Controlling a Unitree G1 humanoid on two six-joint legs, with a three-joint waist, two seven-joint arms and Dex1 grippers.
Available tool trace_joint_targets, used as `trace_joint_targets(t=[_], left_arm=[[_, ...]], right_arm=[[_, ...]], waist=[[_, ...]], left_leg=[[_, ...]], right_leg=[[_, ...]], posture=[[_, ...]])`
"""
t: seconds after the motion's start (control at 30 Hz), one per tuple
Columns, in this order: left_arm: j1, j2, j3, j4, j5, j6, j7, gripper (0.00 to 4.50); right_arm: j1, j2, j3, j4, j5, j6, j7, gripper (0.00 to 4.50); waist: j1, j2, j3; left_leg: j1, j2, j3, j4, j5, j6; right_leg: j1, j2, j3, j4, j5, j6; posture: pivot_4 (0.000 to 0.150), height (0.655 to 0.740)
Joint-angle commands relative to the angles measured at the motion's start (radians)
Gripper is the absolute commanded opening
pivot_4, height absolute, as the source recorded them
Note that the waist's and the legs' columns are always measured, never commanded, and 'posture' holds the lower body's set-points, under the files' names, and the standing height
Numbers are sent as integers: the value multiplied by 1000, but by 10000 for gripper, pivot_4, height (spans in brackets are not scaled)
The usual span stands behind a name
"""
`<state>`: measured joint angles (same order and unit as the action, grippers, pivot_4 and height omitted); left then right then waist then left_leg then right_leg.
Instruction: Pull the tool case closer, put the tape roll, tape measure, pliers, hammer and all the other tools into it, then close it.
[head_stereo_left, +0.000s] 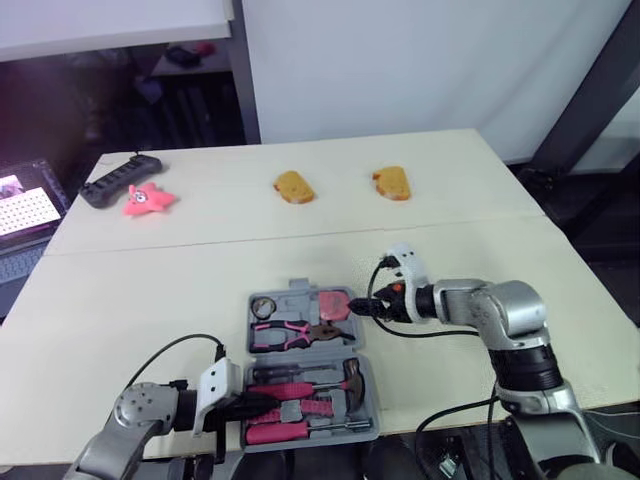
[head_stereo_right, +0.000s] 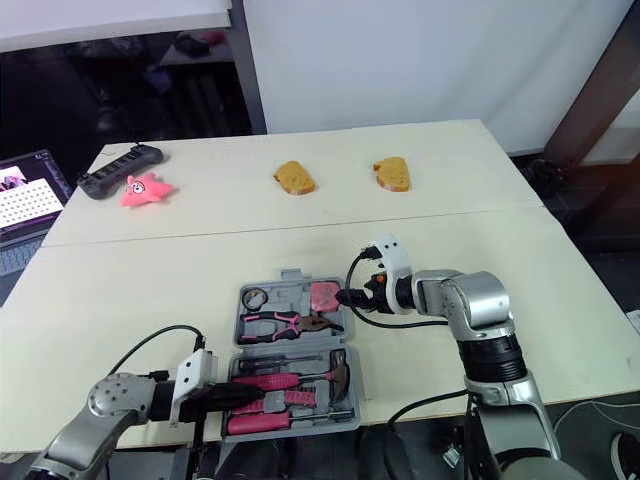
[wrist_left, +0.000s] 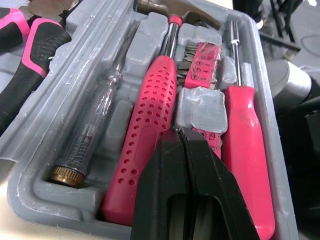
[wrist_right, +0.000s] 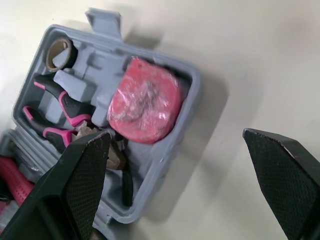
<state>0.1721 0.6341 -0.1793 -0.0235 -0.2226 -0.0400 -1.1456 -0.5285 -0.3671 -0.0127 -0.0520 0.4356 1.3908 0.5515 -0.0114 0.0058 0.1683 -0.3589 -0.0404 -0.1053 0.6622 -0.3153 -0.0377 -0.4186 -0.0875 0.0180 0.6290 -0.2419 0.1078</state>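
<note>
The grey tool case (head_stereo_left: 366, 400) lies open near the table's front edge. Its far half holds the tape roll (head_stereo_left: 264, 306), the pink-handled pliers (head_stereo_left: 285, 335) and the pink tape measure (wrist_right: 145, 102). The near half holds the hammer (wrist_left: 150, 130), a pink screwdriver (wrist_left: 247, 150) and a clear tester screwdriver (wrist_left: 92, 130). My right gripper (head_stereo_left: 362, 308) is open at the case's right edge, beside the tape measure, with nothing between its fingers. My left gripper (wrist_left: 182, 135) is shut, its tips over the hammer handle at the case's near left corner.
Two brown bread-like pieces (head_stereo_left: 294, 186) (head_stereo_left: 392, 183) lie at the back of the table. A pink star toy (head_stereo_left: 148, 199) and a black controller (head_stereo_left: 120, 180) sit at the back left. A laptop (head_stereo_left: 25, 205) stands off the table's left side.
</note>
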Motion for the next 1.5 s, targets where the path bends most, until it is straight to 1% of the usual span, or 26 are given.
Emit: trace_joint_targets(t=[0.03, 0.23, 0.4, 0.63, 0.8, 0.9, 1.1, 1.2, 1.3, 1.5], left_arm=[[11, 25, -39, 80, 99, 17, 47, 0], [8, 54, -46, 77, 100, 5, 45, 0], [1, 79, -46, 69, 100, -1, 43, 0], [-7, 101, -53, 64, 100, -6, 44, 0], [-14, 104, -59, 69, 97, -4, 45, 0], [-23, 104, -59, 79, 97, -6, 42, 0], [-41, 109, -44, 101, 92, -19, 44, 0], [-47, 115, -15, 76, 63, -6, 47, 0], [-47, 128, 26, 26, 5, 49, 42, 0], [-8, 170, 83, -51, -67, 110, 32, 0]], right_arm=[[-26, 33, -49, 34, 32, 36, -17, 44644], [-38, 105, -58, 150, 44, 3, -19, 44644], [-89, 198, -145, 229, 92, -10, -26, 44644], [-86, 232, -215, 266, 125, -17, -35, 44644], [-72, 213, -227, 227, 161, -17, -9, 44644], [-55, 191, -215, 164, 202, -26, 38, 44644], [-15, 111, -112, 59, 226, -69, 128, 44644], [-7, 82, -76, 35, 223, -90, 149, 44644], [-6, 61, -59, 20, 227, -110, 165, 44644], [-6, 36, -46, 12, 237, -138, 190, 44644]], waist=[[-1, 1, 0], [-8, 5, -3], [-11, 6, -3], [-22, 7, -3], [-31, 8, -2], [-31, 9, -2], [-31, 9, -1], [-31, 9, -1], [-32, 8, -1], [-35, 6, 1]], left_leg=[[1, 0, 0, 0, 0, 0], [3, 0, 0, 0, 0, 0], [4, 1, -1, -1, 0, 0], [4, 2, -1, -1, 0, 0], [4, 2, -1, -2, 0, 0], [3, 2, -1, -2, 0, 0], [4, 2, -2, -2, 0, 0], [3, 2, -2, -2, 0, 0], [3, 2, -2, -2, 0, 0], [1, 3, -2, -3, 0, 0]], right_leg=[[1, 0, 0, 0, 0, 0], [3, 1, 0, 0, 0, 0], [3, 5, 0, 0, 0, 0], [1, 6, 1, 1, 0, 0], [1, 5, 1, 1, 0, 0], [1, 5, 1, 1, 0, 0], [2, 5, 1, 1, 0, 0], [2, 6, 1, 1, 0, 0], [1, 6, 1, 1, 0, 0], [-4, 7, 1, 2, 0, -1]], posture=[[1500, 7400], [1500, 7400], [1500, 7400], [1500, 7400], [1500, 7400], [1500, 7400], [1500, 7400], [1500, 7400], [1500, 7400], [1500, 7400]])
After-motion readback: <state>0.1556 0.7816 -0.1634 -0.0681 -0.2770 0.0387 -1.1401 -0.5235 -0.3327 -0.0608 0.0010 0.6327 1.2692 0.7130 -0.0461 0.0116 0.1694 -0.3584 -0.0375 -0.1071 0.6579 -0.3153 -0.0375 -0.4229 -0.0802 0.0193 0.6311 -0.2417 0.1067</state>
